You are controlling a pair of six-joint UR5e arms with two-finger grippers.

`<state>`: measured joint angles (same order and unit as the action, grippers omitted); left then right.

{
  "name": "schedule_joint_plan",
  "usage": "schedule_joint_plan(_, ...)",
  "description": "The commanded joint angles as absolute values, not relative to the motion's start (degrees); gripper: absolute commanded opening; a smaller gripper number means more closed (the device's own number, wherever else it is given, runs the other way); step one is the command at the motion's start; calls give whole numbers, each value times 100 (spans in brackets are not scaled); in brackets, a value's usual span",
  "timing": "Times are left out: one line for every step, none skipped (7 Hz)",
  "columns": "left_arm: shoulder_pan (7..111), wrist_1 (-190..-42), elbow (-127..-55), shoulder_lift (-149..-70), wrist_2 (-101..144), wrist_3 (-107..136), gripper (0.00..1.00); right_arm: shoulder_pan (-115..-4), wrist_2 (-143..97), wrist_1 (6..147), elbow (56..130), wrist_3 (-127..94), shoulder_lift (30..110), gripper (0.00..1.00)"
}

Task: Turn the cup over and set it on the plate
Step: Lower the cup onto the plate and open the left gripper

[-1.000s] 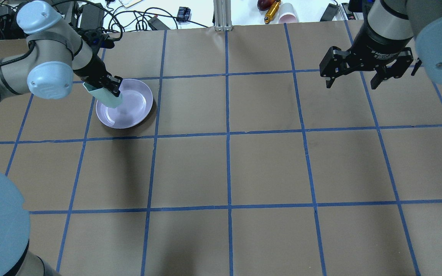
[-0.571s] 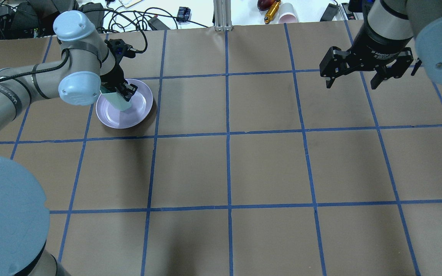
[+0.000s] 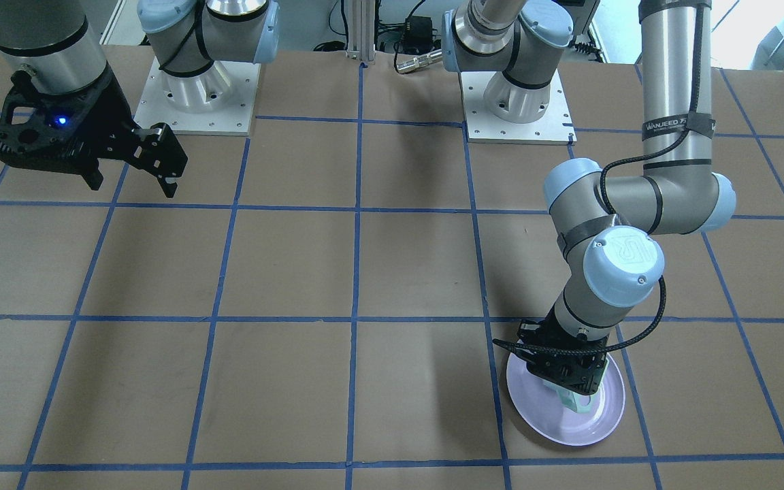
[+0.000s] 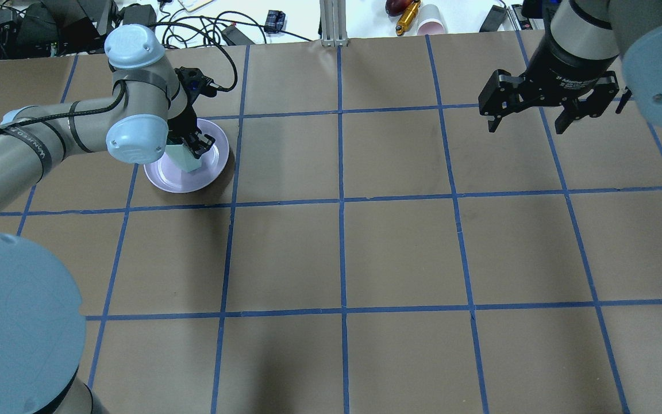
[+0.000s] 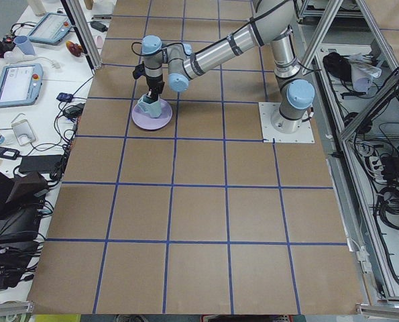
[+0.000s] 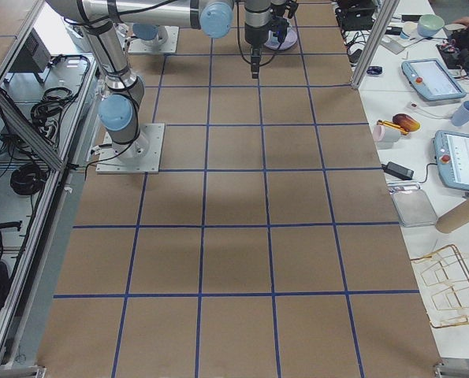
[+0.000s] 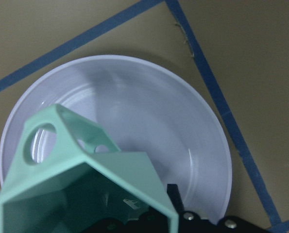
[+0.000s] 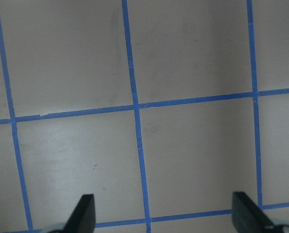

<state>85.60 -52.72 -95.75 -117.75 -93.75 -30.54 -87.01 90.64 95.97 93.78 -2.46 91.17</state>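
Note:
My left gripper [image 4: 191, 146] is shut on the mint-green cup [image 4: 183, 157] and holds it over the lavender plate [image 4: 176, 180] at the far left of the table. In the left wrist view the cup [image 7: 86, 165] is tilted, its teal inside faces the camera and its handle points at the plate [image 7: 173, 121] below. Whether the cup touches the plate I cannot tell. In the front-facing view the cup [image 3: 580, 401] shows under the left gripper [image 3: 572, 386] above the plate [image 3: 593, 427]. My right gripper [image 4: 529, 123] is open and empty, high over the far right.
Cables, a pink cup [image 4: 431, 20] and an aluminium post [image 4: 334, 23] lie beyond the table's far edge. The arm bases [image 3: 198, 102] stand on the robot's side. Blue tape lines grid the brown table [image 4: 342, 253].
The left arm has swung to the right and brought the cup from the plate's left rim to over the plate's middle. The right arm has not moved.

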Motion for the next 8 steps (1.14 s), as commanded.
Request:
schedule_joint_plan(8561, -4873, -9798, -11769, -9352, -3067, 0, -8701, 9062, 9598, 9378, -246, 9114, 100)
schedule_joint_plan(8534, -4756, -9913, -11760, -9352, -3067, 0, -8701, 9070, 9598, 9378, -246, 9114, 100)
schedule_joint_plan(8534, -4764, -9914, -11760, -9352, -3067, 0, -8701, 9062, 9598, 9378, -246, 9114, 100)
schedule_joint_plan(8534, -4781, -9923, -11760, -9360, -3059, 0, -8701, 9070, 9598, 9378, -246, 9123, 100)
schedule_joint_plan(8534, -4816, -9914, -11768, -9360, -3059, 61, -8701, 9070, 9598, 9378, -246, 9123, 100)
schedule_joint_plan(8534, -4834, -9914, -11769, -9404, -3076, 100, -8701, 9070, 9598, 9378, -246, 9123, 100)
schedule_joint_plan(8534, -4843, -9905, -11769, -9413, -3094, 100, -8701, 9070, 9598, 9378, -246, 9114, 100)
schedule_joint_plan(8525, -4878, -9879, -11769, -9413, -3102, 100, -8701, 9070, 9598, 9378, -246, 9114, 100)
